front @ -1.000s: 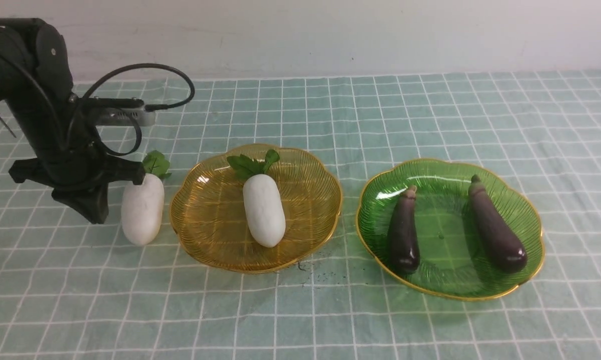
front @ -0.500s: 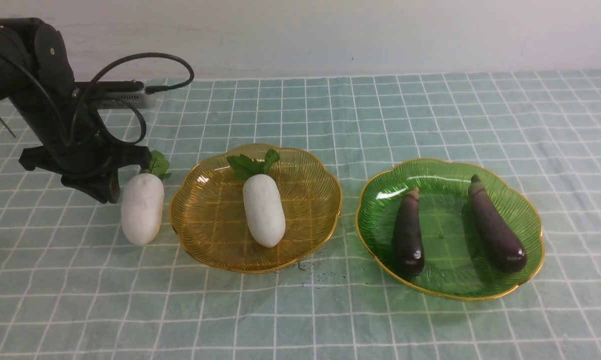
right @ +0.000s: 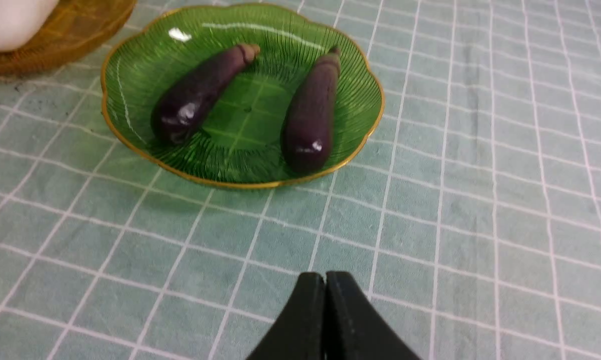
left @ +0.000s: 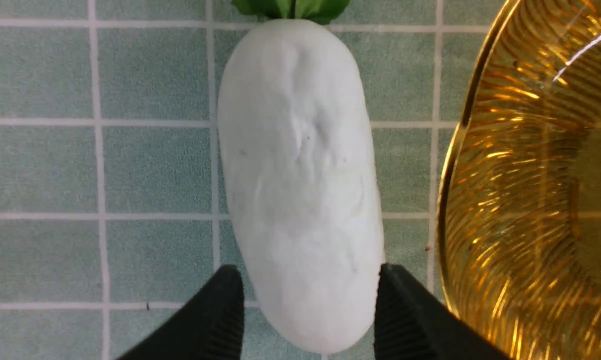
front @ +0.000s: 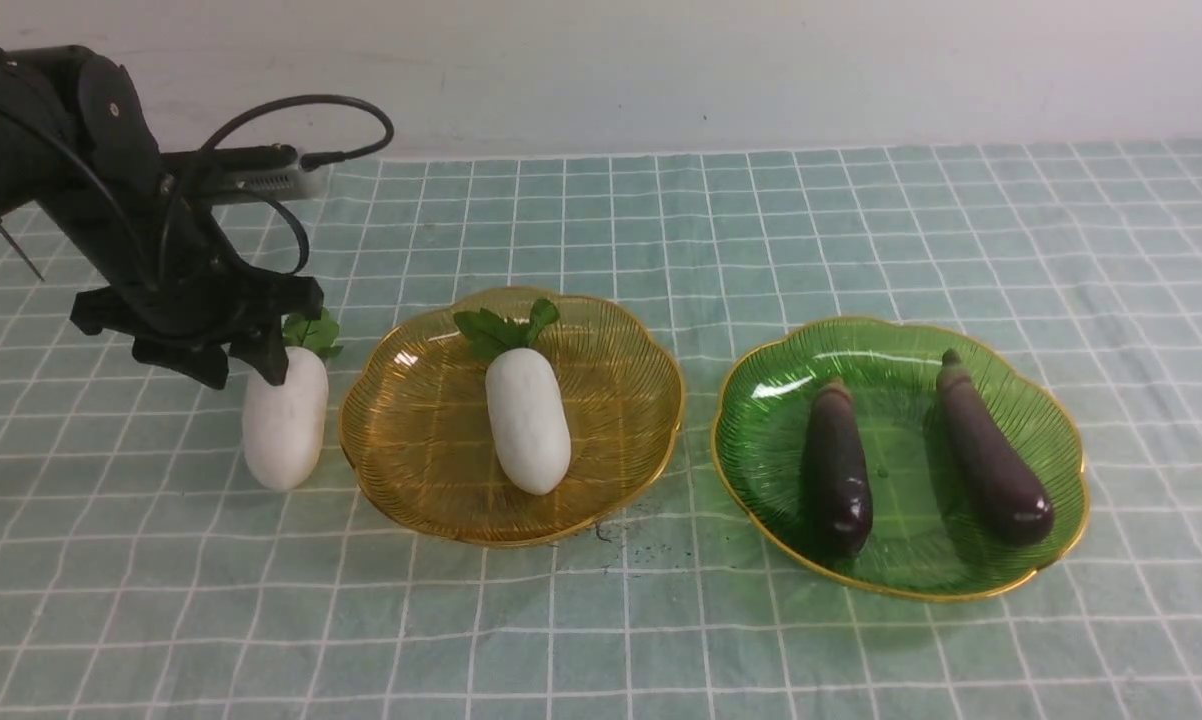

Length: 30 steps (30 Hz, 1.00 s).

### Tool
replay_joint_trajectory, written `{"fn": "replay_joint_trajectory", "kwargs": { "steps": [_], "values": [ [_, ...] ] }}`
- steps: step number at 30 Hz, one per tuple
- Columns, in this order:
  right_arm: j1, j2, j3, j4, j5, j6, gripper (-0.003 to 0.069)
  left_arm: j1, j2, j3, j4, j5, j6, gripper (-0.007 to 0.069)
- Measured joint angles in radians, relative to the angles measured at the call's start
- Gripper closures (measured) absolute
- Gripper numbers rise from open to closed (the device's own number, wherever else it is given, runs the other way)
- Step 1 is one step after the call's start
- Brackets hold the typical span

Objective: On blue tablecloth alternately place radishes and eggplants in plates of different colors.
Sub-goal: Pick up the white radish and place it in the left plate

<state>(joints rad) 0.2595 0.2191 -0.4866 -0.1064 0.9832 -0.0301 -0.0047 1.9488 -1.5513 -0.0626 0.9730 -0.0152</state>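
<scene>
Behind the surface stands a plain pale wall [front: 661,70]. Blue gridded cloth [front: 861,220] covers the whole surface, with dark specks by the amber plate's near rim. The green plate [front: 896,450] sits right, the amber plate [front: 621,400] at centre. One radish [front: 527,420] lies in the amber plate; the other radish [front: 283,420] lies on the cloth just left of it. Two eggplants [front: 838,465] [front: 991,450] lie apart in the green plate. The left pincer [front: 246,378] hovers half open above the outer radish; the right pincer [right: 325,280] is closed, empty, over bare cloth.
</scene>
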Motion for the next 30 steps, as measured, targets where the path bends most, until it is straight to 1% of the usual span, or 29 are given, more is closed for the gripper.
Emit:
{"fn": "replay_joint_trajectory", "kwargs": {
  "steps": [5, 10, 12, 13, 16, 17, 18, 19, 22, 27, 30],
  "values": [
    [0.0, 0.001, 0.018, 0.003, -0.025, 0.03, 0.0673, 0.0, 0.063, 0.0, 0.0, -0.006, 0.0, 0.0293],
    [0.0, 0.001, 0.018, 0.002, -0.03, 0.03, 0.0673, 0.0, 0.085, -0.007, -0.011, -0.005, 0.0, 0.0293],
    [0.0, 0.001, 0.018, -0.003, -0.03, 0.03, 0.0673, 0.0, 0.085, -0.007, -0.011, 0.0, 0.0, 0.0305],
    [0.0, 0.001, 0.018, -0.005, -0.03, 0.03, 0.0673, 0.0, 0.085, -0.007, -0.012, 0.002, 0.0, 0.0319],
    [0.0, 0.001, 0.018, -0.013, -0.03, 0.03, 0.0673, 0.0, 0.085, -0.012, -0.012, 0.025, 0.0, 0.0416],
    [0.0, 0.001, 0.018, -0.019, -0.03, 0.03, 0.0673, 0.0, 0.085, -0.018, -0.006, 0.041, 0.001, 0.0493],
    [0.0, 0.001, 0.018, -0.02, -0.03, 0.03, 0.0673, 0.0, 0.084, -0.019, -0.001, 0.046, 0.003, 0.0552],
    [0.0, 0.001, 0.018, -0.02, -0.03, 0.03, 0.0673, 0.0, 0.08, -0.02, 0.004, 0.051, 0.004, 0.0583],
    [0.0, 0.001, 0.018, -0.02, -0.03, 0.03, 0.0673, 0.0, 0.064, -0.016, 0.02, 0.099, 0.008, 0.0624],
    [0.0, 0.001, 0.018, -0.02, -0.033, 0.03, 0.0673, 0.0, 0.0, -0.006, 0.045, 0.154, 0.008, 0.0632],
    [0.0, 0.001, 0.018, -0.02, -0.033, 0.038, 0.0673, 0.0, -0.103, -0.006, 0.046, 0.177, 0.008, 0.0632]
  ]
}}
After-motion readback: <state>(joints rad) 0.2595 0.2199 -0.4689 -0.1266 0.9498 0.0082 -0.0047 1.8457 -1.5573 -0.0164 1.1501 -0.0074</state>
